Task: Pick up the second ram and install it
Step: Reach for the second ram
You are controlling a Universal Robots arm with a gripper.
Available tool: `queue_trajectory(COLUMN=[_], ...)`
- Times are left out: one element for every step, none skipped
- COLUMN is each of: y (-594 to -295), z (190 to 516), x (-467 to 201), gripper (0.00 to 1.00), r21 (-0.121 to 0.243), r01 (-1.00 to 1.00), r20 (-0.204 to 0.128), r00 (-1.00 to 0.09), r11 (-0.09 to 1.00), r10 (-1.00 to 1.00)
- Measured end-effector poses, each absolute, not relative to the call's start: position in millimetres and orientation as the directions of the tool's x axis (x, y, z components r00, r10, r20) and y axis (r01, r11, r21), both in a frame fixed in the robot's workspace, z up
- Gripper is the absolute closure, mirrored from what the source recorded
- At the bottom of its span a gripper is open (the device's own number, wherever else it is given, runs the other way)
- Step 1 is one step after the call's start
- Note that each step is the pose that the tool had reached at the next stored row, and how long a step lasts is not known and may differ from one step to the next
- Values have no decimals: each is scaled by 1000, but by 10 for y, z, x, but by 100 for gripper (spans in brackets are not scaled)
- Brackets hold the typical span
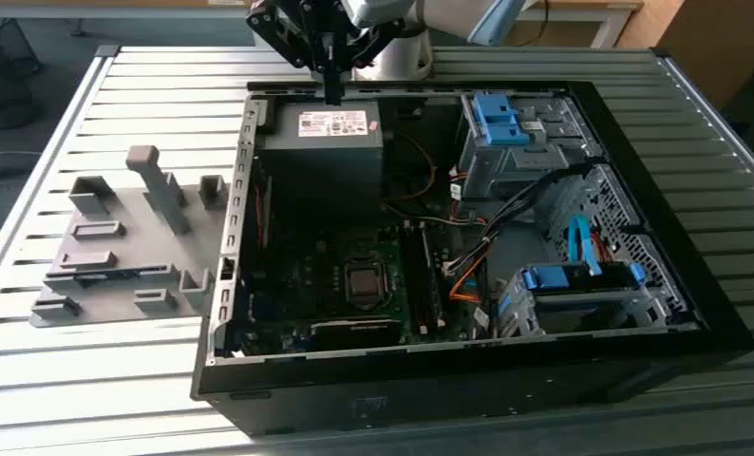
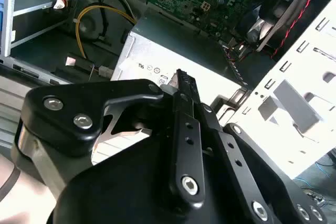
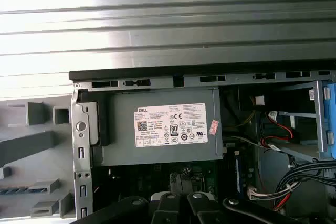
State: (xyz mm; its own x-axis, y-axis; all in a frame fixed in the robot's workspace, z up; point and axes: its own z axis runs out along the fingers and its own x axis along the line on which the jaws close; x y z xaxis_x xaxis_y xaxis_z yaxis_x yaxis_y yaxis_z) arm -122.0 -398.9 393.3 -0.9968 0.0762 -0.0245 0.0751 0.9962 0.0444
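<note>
Nearest us in the exterior view is the front wall of the black steel computer case [image 1: 479, 385], lying on its side with the panel off so its inside faces up for the arm. It rests on a grey ribbed metal table [image 1: 85, 399].

At the far end of the case, the black two-fingered gripper [image 1: 332, 92] hangs point-down over the grey metal power supply box with a white label [image 1: 320, 157], high enough to stay off the case rim. In the second wrist view the gripper [image 2: 181, 77] has its fingers drawn together, and we see nothing held between them.

The second ram [image 1: 111, 276], a thin blue circuit-board stick, is well apart from the gripper on the exterior view's left. It stands on edge in a slot of the grey plastic fixture plate [image 1: 123, 217] beside the case. We judge that this keeps its top edge free for gripping. The first wrist view shows it as a blue strip [image 3: 13, 189].

Inside the case, the long memory slots [image 1: 418, 275] on the green motherboard [image 1: 294, 285] lie near the middle.
</note>
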Motion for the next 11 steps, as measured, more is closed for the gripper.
queue_trajectory(y=[-3989,-3989,-3989,-3989,-3989,-3989,-3989,-3989,-3989,-3989,-3989], z=[3933,3933,3933,3933,3933,3933,3933,3934,3933,3933,3933], x=[-1219,-1220,-1220,-1220,-1220,-1221,-1224,-1228,-1231,-1234,-1239], gripper=[89,89,89,89,89,89,89,89,89,89,89], r21=[44,44,44,44,44,44,44,44,44,44,44], r01=[75,75,75,75,75,75,75,75,75,75,75], r20=[-24,-24,-24,-24,-24,-25,-24,-24,-24,-24,-24], r00=[-997,-997,-997,-997,-997,-997,-997,-997,-997,-997,-997], r11=[996,996,996,996,996,996,996,996,996,996,996], r10=[76,76,76,76,76,76,76,76,76,76,76])
